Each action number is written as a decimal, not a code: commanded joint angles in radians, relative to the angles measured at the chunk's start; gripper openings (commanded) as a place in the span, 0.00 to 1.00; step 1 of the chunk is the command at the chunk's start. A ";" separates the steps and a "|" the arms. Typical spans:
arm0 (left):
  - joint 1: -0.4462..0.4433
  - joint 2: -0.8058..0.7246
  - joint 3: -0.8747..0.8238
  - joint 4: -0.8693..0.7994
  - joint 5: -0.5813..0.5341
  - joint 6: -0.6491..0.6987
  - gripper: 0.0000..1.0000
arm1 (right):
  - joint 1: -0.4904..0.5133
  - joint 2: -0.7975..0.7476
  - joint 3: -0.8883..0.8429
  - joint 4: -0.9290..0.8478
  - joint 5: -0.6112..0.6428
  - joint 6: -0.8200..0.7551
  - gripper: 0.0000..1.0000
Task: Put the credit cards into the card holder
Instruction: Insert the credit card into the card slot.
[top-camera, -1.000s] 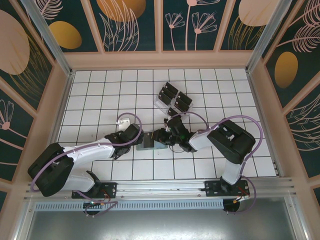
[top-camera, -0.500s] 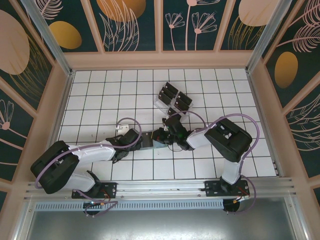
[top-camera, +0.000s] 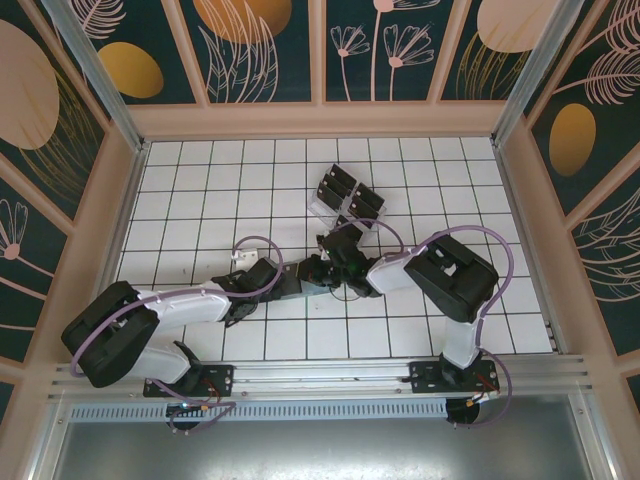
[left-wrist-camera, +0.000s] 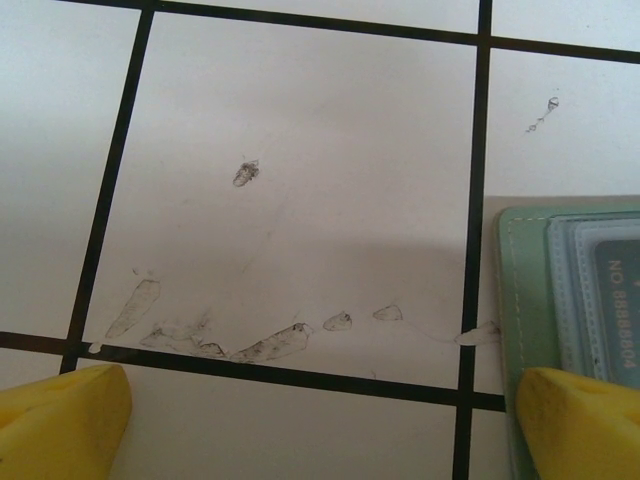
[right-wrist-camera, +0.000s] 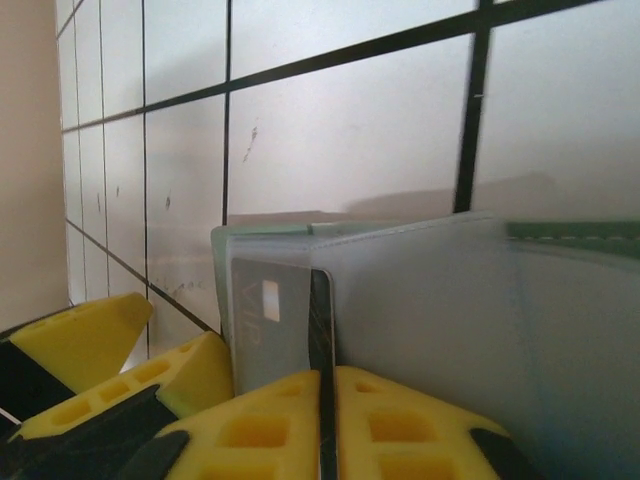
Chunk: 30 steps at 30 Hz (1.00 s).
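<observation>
The sage-green card holder (left-wrist-camera: 525, 330) lies on the white tiles, and one card (left-wrist-camera: 615, 300) shows in its clear pocket. My left gripper (left-wrist-camera: 320, 430) is open, with its right fingertip (left-wrist-camera: 580, 420) over the holder's near corner. My right gripper (right-wrist-camera: 328, 420) is shut on a black credit card (right-wrist-camera: 322, 320) seen edge-on, whose far part sits in the card holder's clear pocket, its face looking grey through the plastic. In the top view both grippers, left (top-camera: 285, 281) and right (top-camera: 322, 272), meet over the holder (top-camera: 297, 286), which is mostly hidden.
A clear slotted rack (top-camera: 345, 198) with several black cards stands on the tiles just behind the grippers. A yellow finger (right-wrist-camera: 85, 335) of the left gripper sits close beside the right gripper. Wooden walls ring the tiled floor (top-camera: 200, 190).
My right gripper has moved slightly left with the card, staying at the holder. The left arm shifted its elbow and stays at the holder.
</observation>
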 joint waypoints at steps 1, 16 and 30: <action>0.006 -0.030 0.004 -0.001 0.005 -0.002 0.99 | 0.013 -0.017 0.038 -0.095 0.011 -0.054 0.24; 0.012 -0.070 0.044 -0.082 -0.068 0.001 0.98 | -0.075 -0.192 -0.018 -0.234 0.078 -0.150 0.33; 0.030 -0.008 0.025 -0.084 -0.089 -0.021 0.98 | 0.008 -0.086 0.102 -0.239 0.048 -0.199 0.14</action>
